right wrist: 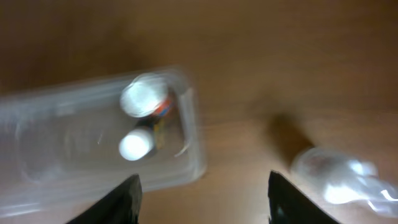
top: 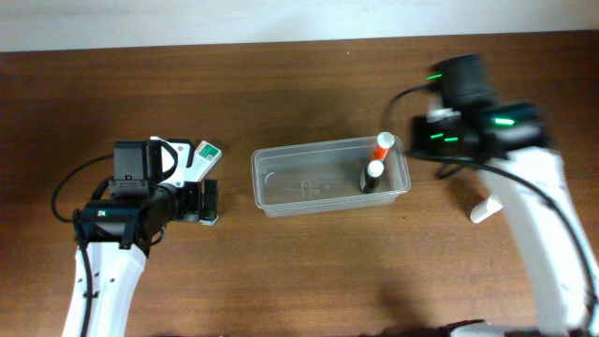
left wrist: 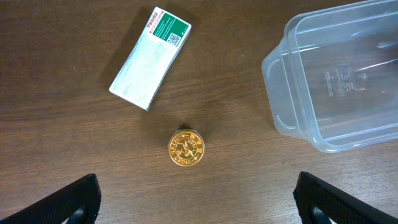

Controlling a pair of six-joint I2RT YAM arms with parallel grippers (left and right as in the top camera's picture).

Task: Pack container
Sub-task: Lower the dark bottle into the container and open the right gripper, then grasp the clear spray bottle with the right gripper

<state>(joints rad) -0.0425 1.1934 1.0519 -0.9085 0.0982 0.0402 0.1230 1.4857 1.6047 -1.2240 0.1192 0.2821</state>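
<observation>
Wooden table (top: 309, 271): bears all items.

Container (top: 330, 178): clear tub, near the middle of the table, between my two arms, open side up. Contents: two white-capped bottles at its right end, touching or nearly so. One carries an orange band (top: 383, 142) and sits against the far right corner. The other is dark-bodied (top: 373, 174) and just in front of it. The rest of the tub floor is bare.

Left pincer (left wrist: 196, 183): fingers spread wide, holding nothing, above the table left of the tub.

Right pincer (right wrist: 204, 190): fingers wide apart, holding nothing, above the table just right of the tub; view blurred.

White-and-green box (left wrist: 150, 57): lying flat, outside the tub, to its left.

Round gold piece (left wrist: 186, 148): on the table near the box, apart from it.
</observation>
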